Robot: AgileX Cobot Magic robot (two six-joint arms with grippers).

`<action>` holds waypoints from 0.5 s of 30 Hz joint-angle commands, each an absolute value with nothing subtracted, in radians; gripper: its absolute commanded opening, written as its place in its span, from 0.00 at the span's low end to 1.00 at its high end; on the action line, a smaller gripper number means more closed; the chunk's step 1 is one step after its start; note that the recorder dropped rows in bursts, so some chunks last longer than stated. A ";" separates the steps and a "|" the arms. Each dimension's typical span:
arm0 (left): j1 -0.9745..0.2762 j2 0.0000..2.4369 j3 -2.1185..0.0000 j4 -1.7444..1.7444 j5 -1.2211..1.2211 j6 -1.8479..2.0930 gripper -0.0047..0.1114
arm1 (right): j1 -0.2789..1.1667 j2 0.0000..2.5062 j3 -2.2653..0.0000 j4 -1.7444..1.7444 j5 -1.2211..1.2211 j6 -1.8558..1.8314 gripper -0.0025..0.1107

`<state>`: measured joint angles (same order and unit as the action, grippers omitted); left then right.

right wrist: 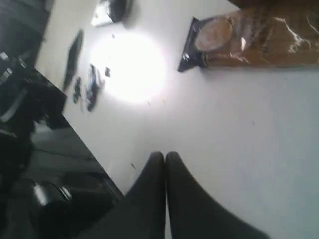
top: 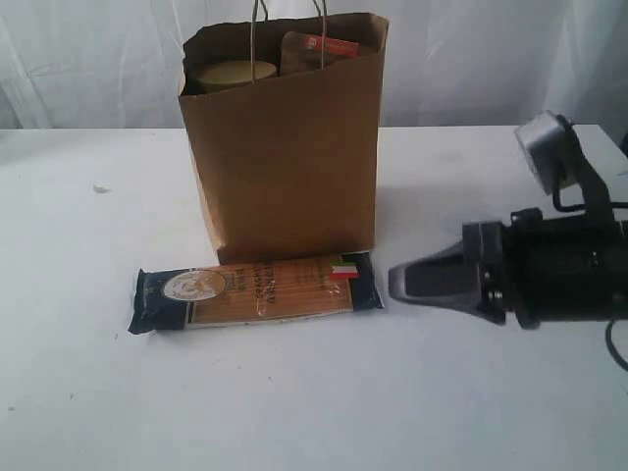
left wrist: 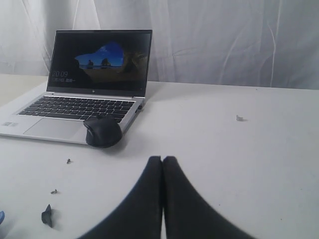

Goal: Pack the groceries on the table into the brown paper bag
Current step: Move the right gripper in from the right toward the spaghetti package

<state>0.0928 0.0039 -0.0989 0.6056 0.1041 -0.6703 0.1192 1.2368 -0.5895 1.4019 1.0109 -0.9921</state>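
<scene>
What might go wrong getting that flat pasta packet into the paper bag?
1. The spaghetti packet lies flat on the table and the right pincer beside its end is shut, so it may shove rather than grip it.
2. The brown paper bag stands just behind; a shove could tip it, jar and pouch inside.
3. The packet looks longer than the bag is wide and may snag its rim.
</scene>
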 commanded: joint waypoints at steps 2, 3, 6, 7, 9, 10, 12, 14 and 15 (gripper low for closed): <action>0.087 0.000 -0.094 0.611 0.097 -0.670 0.04 | 0.120 1.280 -0.603 1.744 0.963 -1.016 0.02; 0.087 0.000 -0.094 0.611 0.097 -0.670 0.04 | 0.120 1.287 -0.632 1.744 0.954 -1.018 0.02; 0.087 0.000 -0.094 0.611 0.097 -0.670 0.04 | 0.127 1.315 -0.691 1.744 1.087 -1.025 0.02; 0.087 0.000 -0.094 0.611 0.097 -0.670 0.04 | 0.139 1.322 -0.713 1.744 1.159 -1.046 0.02; 0.087 0.000 -0.094 0.611 0.097 -0.670 0.04 | 0.168 1.330 -0.750 1.744 1.221 -1.120 0.02; 0.087 0.000 -0.094 0.611 0.097 -0.670 0.04 | 0.188 1.330 -0.769 1.744 1.221 -1.142 0.02; 0.087 0.000 -0.094 0.611 0.097 -0.670 0.04 | 0.223 1.328 -0.811 1.671 1.221 -1.137 0.02; 0.087 0.000 -0.094 0.611 0.097 -0.670 0.04 | 0.273 1.322 -0.864 1.393 1.039 -1.033 0.02; 0.087 0.000 -0.094 0.611 0.097 -0.670 0.04 | 0.306 1.322 -0.888 1.179 0.921 -0.929 0.02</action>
<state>0.0928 0.0039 -0.0989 0.6056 0.1041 -0.6703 0.2423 1.3249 -0.8354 1.5751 1.1236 -1.0689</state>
